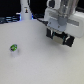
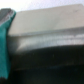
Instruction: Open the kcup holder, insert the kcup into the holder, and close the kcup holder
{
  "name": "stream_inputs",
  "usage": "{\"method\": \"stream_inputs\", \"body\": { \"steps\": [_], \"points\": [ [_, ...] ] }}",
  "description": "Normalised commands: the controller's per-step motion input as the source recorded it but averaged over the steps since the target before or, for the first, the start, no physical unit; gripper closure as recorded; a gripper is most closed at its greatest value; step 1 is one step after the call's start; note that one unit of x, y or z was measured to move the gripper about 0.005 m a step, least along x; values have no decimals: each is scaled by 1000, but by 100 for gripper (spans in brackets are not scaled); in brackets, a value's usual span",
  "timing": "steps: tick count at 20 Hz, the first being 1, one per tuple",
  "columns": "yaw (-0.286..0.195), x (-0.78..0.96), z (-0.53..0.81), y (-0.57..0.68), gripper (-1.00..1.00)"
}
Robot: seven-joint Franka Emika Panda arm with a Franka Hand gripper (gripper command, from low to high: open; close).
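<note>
The kcup [image 1: 13,48], a tiny pod with a bright green top, sits alone on the white table at the exterior view's left. My gripper [image 1: 58,38] hangs at the exterior view's upper right, far from the kcup, its two dark fingers spread apart. It covers most of the kcup holder [image 1: 76,24], of which only dark and pale grey parts show behind it. Up close in the blurred wrist view, a pale grey band [image 2: 47,31] runs above a dark face [image 2: 47,62], and a teal finger [image 2: 4,47] shows at the edge. Whether the fingers touch the holder is unclear.
A tall white bottle-like thing [image 1: 25,10] stands at the back, towards the exterior view's left. The white table [image 1: 40,62] stretches between the kcup and my gripper.
</note>
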Motion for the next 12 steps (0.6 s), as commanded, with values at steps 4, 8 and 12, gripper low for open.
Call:
{"method": "stream_inputs", "body": {
  "steps": [4, 8, 12],
  "points": [
    [-28, 278, 130, -155, -100],
    [8, 81, 124, -115, -100],
    [-67, 74, 364, -232, -100]
  ]
}}
